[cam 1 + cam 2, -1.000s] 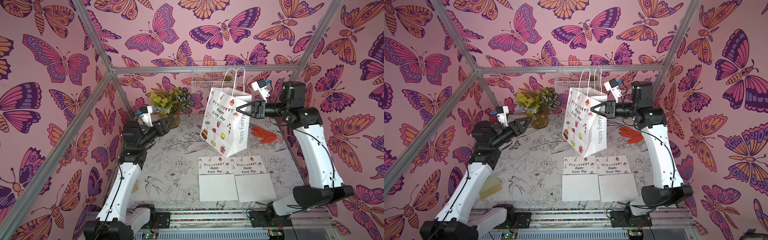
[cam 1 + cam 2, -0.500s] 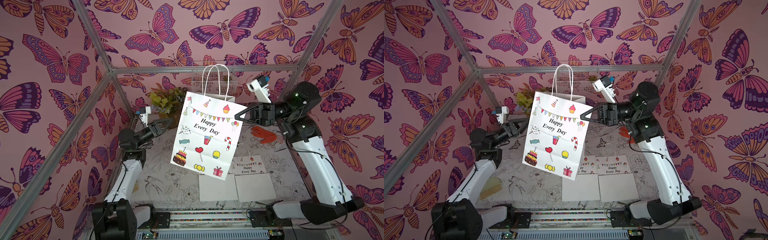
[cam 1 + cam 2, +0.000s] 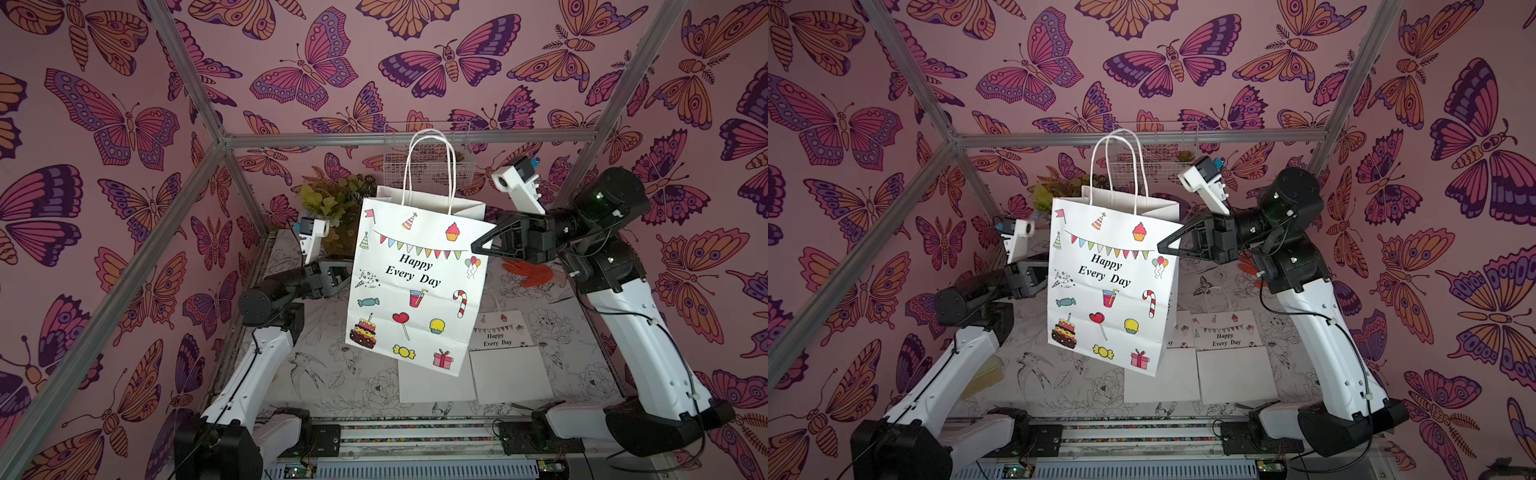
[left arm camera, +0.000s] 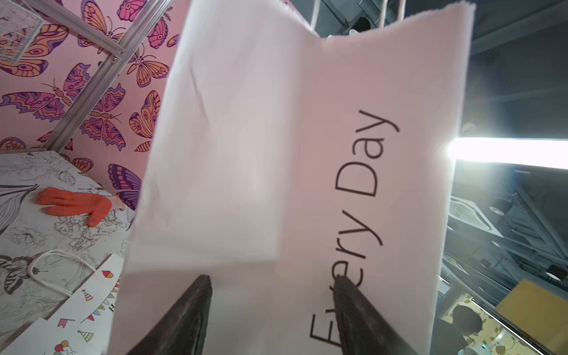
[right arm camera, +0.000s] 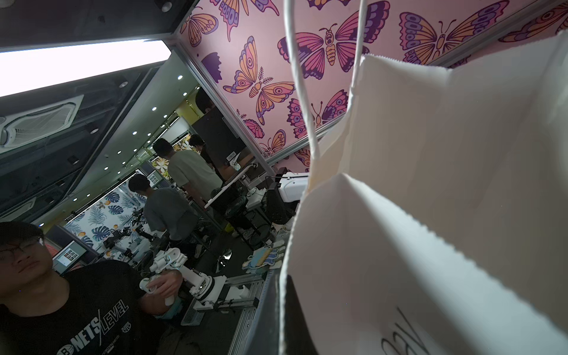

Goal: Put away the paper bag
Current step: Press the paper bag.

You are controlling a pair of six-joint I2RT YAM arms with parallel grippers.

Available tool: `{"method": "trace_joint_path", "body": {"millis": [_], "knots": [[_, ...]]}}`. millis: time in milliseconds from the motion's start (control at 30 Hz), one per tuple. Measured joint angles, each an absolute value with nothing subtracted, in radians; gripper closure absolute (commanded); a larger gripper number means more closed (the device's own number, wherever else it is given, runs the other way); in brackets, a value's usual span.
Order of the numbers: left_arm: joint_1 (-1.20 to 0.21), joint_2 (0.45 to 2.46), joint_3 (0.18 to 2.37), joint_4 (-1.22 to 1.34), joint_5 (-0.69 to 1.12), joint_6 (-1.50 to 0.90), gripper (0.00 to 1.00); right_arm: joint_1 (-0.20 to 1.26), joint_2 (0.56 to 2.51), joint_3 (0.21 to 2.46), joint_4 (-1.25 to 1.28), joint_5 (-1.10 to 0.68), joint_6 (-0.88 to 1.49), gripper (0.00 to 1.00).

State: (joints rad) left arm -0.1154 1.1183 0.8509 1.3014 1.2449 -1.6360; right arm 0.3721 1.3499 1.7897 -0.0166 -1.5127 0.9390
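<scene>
The paper bag (image 3: 415, 286) is hanging in mid-air over the middle of the table (image 3: 324, 374), printed face toward the top views, a bit tilted, with its bottom edge well clear of the surface. The right pincer (image 3: 474, 250) is clamped shut on the bag's upper side edge. The left pincer (image 4: 272, 278) is on the opposite side with its jaws spread and its tips right up at the side panel, though I can't tell if they touch. In both top views the bag hides that pincer's tips. Under the bag, toward the right arm, two flat bags (image 3: 505, 353) lie side by side, one half covered, and there's an orange glove (image 3: 536, 274) further back. A plant (image 3: 332, 199) and a wire basket (image 3: 424, 166) sit behind, with the handles (image 3: 451, 166) overlapping the basket. The right wrist view is about half white paper, so the grip point is hard to make out.
</scene>
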Motion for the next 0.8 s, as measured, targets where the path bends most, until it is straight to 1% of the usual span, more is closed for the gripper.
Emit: {"method": "trace_joint_path", "body": {"millis": [233,467,567,633,700,733,800], "knots": [[-0.179,1.095,0.857,1.311,1.242,-1.644,0.34,0.376,1.342,1.776,-0.016,-1.517,0.941,1.00],[-0.186,1.017,0.887,1.278,1.234,-1.626,0.35,0.376,1.337,1.766,-0.015,-1.515,0.948,1.00],[-0.181,0.942,0.887,1.063,1.227,-1.479,0.35,0.376,1.337,1.769,-0.005,-1.507,0.974,1.00],[-0.168,0.873,0.899,0.794,1.186,-1.283,0.34,0.382,1.338,1.784,-0.003,-1.500,0.993,1.00],[-0.147,0.834,0.917,0.611,1.143,-1.140,0.33,0.393,1.338,1.810,-0.003,-1.491,1.002,1.00],[-0.132,0.828,0.920,0.574,1.134,-1.101,0.33,0.401,1.336,1.827,-0.002,-1.486,1.007,1.00],[-0.103,0.862,0.922,0.606,1.138,-1.107,0.31,0.411,1.328,1.848,0.003,-1.480,1.013,1.00]]}}
